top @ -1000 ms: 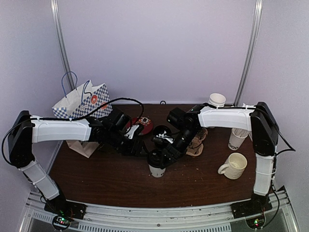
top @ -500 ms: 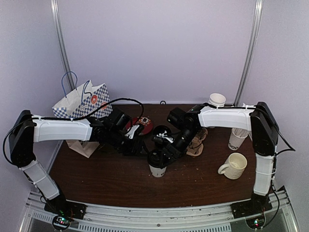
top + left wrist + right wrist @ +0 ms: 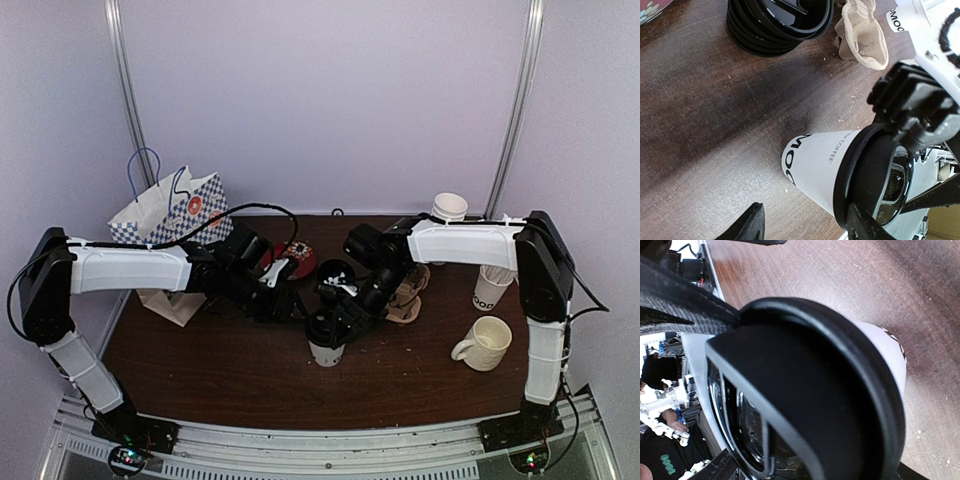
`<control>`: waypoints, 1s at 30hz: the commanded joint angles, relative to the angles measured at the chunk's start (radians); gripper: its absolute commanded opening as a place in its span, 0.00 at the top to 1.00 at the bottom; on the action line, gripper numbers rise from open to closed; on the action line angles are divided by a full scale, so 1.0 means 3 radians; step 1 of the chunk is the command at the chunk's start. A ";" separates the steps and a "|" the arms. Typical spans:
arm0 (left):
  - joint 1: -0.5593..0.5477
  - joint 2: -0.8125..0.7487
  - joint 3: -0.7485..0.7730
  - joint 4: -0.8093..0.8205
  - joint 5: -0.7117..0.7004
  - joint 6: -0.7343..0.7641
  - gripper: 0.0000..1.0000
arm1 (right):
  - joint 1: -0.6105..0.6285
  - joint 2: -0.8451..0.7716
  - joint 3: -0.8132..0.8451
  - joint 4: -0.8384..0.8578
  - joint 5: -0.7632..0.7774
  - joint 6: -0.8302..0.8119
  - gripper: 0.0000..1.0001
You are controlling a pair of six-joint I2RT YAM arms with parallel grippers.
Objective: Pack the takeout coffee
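Paper cup [image 3: 815,165] reads "COFFEE", plus prob. "OMO…" lettering.

From above, my right hand [image 3: 328,325] sits over the cup [image 3: 325,353], so the cup's top is hidden from me, and the forearm covers part of the pulp carrier [image 3: 405,312]. On the right wrist camera the lid [image 3: 830,405] fills the shot, close and soft, and I can't tell whether anything grips it. The left wrist view cuts my left hand [image 3: 807,224] down to two tips at the bottom edge and crops the lid stack [image 3: 780,20] at the top.
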 commanded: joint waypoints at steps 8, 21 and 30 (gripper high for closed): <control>-0.0022 0.0084 0.0024 -0.0149 -0.0077 0.0099 0.41 | -0.0043 0.0123 0.0224 -0.0039 0.0540 -0.0275 0.21; -0.0027 -0.0442 0.0568 -0.0343 -0.0273 0.0263 0.22 | -0.0239 -0.0502 0.0512 -0.0509 0.0529 -0.0736 0.00; -0.0022 -0.0625 0.0811 -0.0729 -0.0979 0.1095 0.10 | -0.0244 -0.0630 0.0626 -0.0637 0.0676 -0.1233 0.05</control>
